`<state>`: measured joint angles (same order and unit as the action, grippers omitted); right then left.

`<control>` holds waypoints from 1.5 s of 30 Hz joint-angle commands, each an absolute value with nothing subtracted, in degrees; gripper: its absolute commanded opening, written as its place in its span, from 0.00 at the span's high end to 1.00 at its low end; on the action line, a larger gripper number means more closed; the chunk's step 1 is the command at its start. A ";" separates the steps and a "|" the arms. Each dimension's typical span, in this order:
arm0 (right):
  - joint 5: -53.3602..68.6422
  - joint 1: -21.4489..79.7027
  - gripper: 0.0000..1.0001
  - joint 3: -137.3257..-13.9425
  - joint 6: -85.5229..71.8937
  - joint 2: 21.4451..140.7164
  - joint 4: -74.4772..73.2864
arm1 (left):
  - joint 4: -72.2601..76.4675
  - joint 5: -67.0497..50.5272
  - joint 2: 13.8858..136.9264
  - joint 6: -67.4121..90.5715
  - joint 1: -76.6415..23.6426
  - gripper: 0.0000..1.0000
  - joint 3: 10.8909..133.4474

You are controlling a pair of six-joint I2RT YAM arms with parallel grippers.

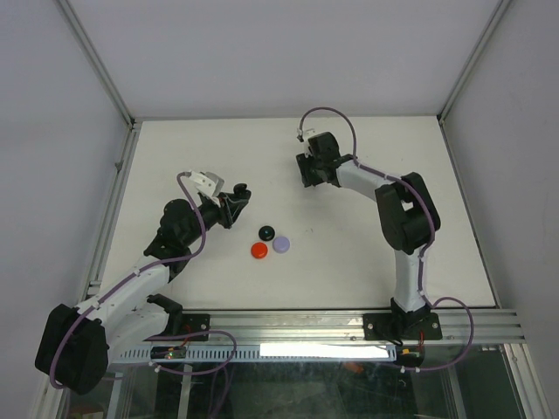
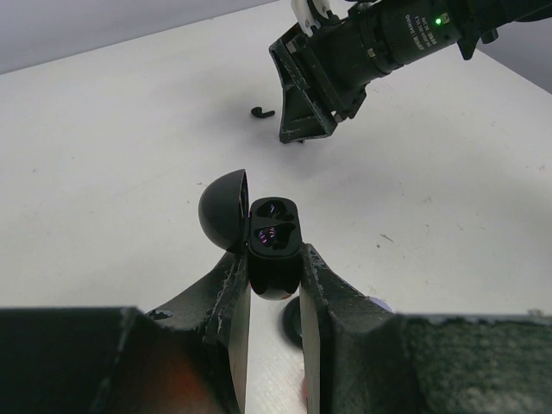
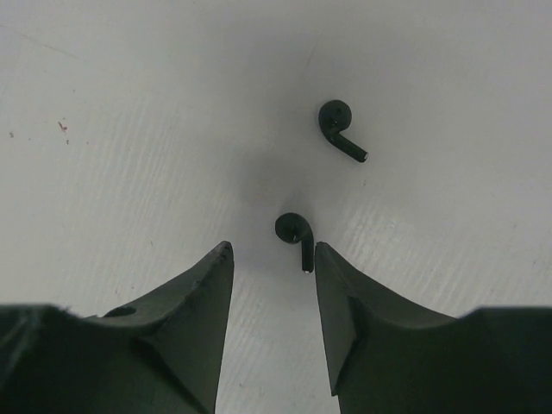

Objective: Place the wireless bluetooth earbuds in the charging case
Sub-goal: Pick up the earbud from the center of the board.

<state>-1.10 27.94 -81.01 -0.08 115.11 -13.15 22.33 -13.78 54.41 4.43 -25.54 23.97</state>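
Black disc (image 1: 266, 232), red disc (image 1: 259, 250), lilac disc (image 1: 281, 244) lie near the charging case (image 2: 274, 250).

left arm (image 1: 131, 285) and right arm (image 1: 407, 266): white links, black joint housings, purple cable (image 1: 328, 109) along each. left hand (image 2: 274, 267), right hand (image 3: 272, 250): matte black wedge fingers, screw (image 3: 121, 312) at base. green LED (image 2: 439, 19) on right wrist.

Right claw (image 3: 272, 248) gapes around near earbud (image 3: 291, 229); far earbud (image 3: 336, 121) lies beyond.
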 commanded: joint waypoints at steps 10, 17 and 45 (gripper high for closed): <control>-5.19 27.86 0.59 -87.89 1.38 121.32 -12.20 | 23.57 -13.53 53.22 2.39 -25.69 1.00 26.29; -5.46 27.95 0.65 -87.50 1.49 120.88 -15.82 | 23.47 -14.43 53.32 2.29 -25.59 1.00 26.47; 0.76 32.11 0.80 -69.31 -2.07 94.74 -14.58 | 30.70 -21.40 53.42 7.12 -25.59 1.00 24.70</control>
<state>-0.99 31.29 -70.50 -0.54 102.89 -19.29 23.97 -19.18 54.37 4.62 -25.52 23.99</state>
